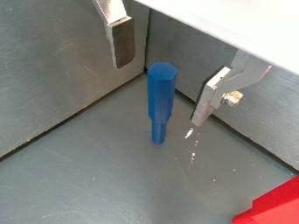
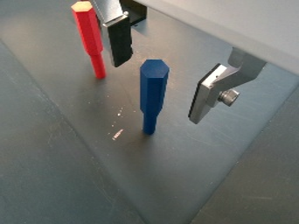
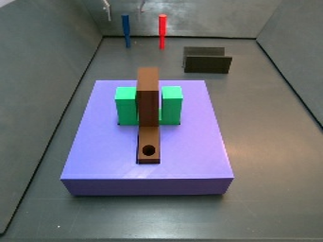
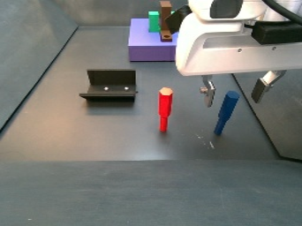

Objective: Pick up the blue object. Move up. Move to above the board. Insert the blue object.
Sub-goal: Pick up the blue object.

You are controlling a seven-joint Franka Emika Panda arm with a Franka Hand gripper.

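Step in hand: the pick, first of four; grasp not yet made, so the task looks barely begun. Largest item, the purple slab [image 3: 147,142]: flat, matte, square-edged, lying on the grey floor [image 3: 259,180], well apart from the pegs at the far wall. On it lies the board [image 3: 149,113], a narrow brown block with a tall upright part and a low foot, smooth, with a round hole [image 3: 150,150] near its nearer end and a green block [image 3: 127,105] on each side. The white arm housing [image 4: 224,40] is bulky, glossy and rounded, hanging over the pegs. A dark olive angle bracket [image 3: 207,60] sits apart; in a side view it shows an L-shaped profile with two small holes. The red peg [image 4: 165,108] stands upright near the blue one, not touching it, same slim faceted form. The blue object [image 1: 159,98] stands upright on the floor, a thin stick, thicker and faceted above, narrower at the foot, plain matte surface. The gripper [image 2: 156,61] hovers around its upper part: jaws wide, nothing held, one flat silver finger with dark pad on either side of the peg and clear gaps both sides. Judgement: next move calls for closing squarely on the thick upper section, perhaps after a slight descent; the peg looks light and easily tipped, so contact should land evenly.
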